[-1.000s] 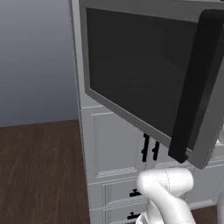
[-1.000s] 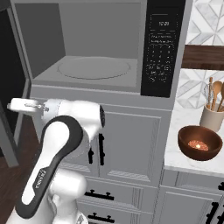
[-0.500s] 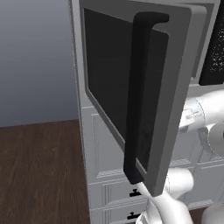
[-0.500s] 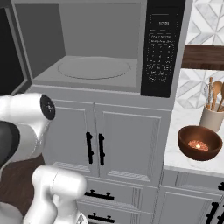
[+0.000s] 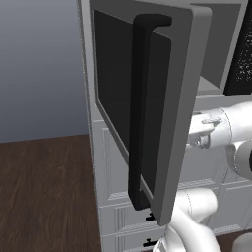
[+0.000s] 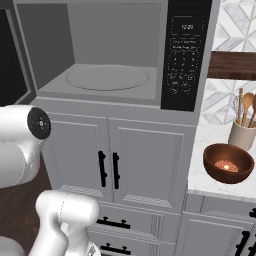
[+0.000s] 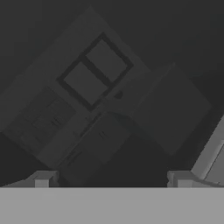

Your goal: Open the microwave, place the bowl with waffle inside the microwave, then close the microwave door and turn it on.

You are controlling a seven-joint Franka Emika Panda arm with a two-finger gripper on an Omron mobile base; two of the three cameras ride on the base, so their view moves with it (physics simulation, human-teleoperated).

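The microwave (image 6: 115,35) stands open, its round turntable (image 6: 107,77) bare. The microwave door (image 5: 183,98) is swung wide to the left, its long black handle (image 5: 140,108) facing the left base camera. My wrist (image 5: 206,129) sits just behind the door's free edge. In the hand view my gripper (image 7: 111,179) is open, fingertips (image 7: 43,178) far apart with nothing between them, facing the door's dark tinted glass at close range. The brown bowl (image 6: 228,170) with the waffle (image 6: 225,165) rests on the white counter at the right, far from the gripper.
A black control strip (image 6: 186,55) runs down the microwave's right side. A pale jar of wooden utensils (image 6: 242,134) stands behind the bowl. Grey cupboard doors with black handles (image 6: 107,169) are below the microwave. Dark wood floor (image 5: 44,187) lies to the left.
The door has swung further open toward the left base camera. My arm has swept left, and its upper part now sits at the left edge of the right base view.
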